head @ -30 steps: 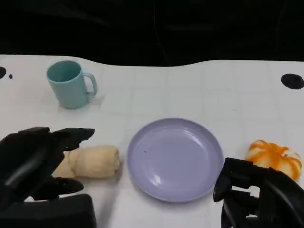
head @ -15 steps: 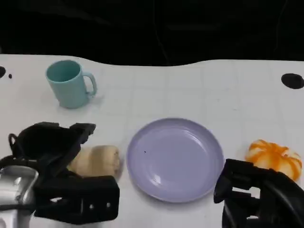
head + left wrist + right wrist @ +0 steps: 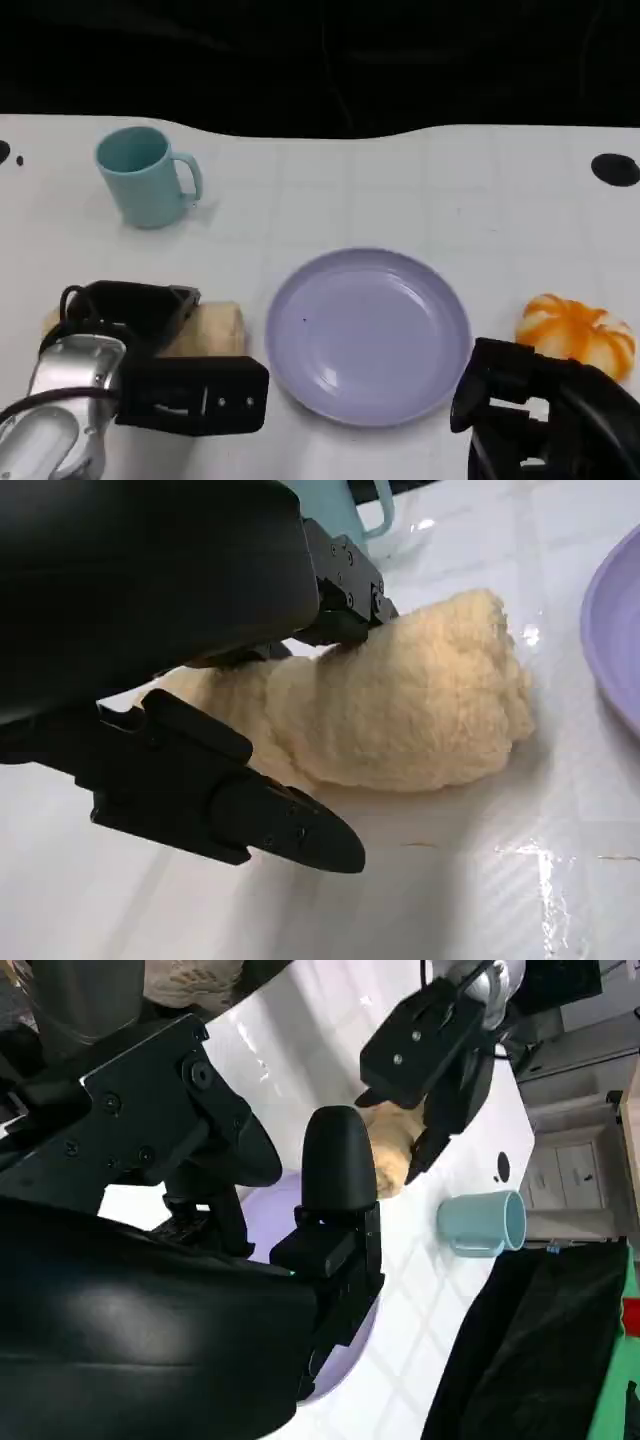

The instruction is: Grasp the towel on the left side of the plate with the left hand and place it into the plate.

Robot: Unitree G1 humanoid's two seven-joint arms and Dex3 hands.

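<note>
Towel (image 3: 212, 328): cream, rolled, lying on the table (image 3: 400, 180) just left of the plate (image 3: 367, 335), long axis running left-right, one end toward the plate. Left hand (image 3: 150, 345): over the towel, fingers down on either side of it; whether it grips, cannot tell. Right hand (image 3: 530, 420): right of the plate, fingers nearly closed, holding nothing.

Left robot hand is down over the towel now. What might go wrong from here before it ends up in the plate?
1. The left robot hand straddles the towel with fingers apart, one down along its far side; a shallow close may pinch only fluff and drop it.
2. The towel is a loose roll, so it may unroll when lifted and drape over the plate rim.
3. A low carry could nudge the plate toward the right robot hand.
</note>
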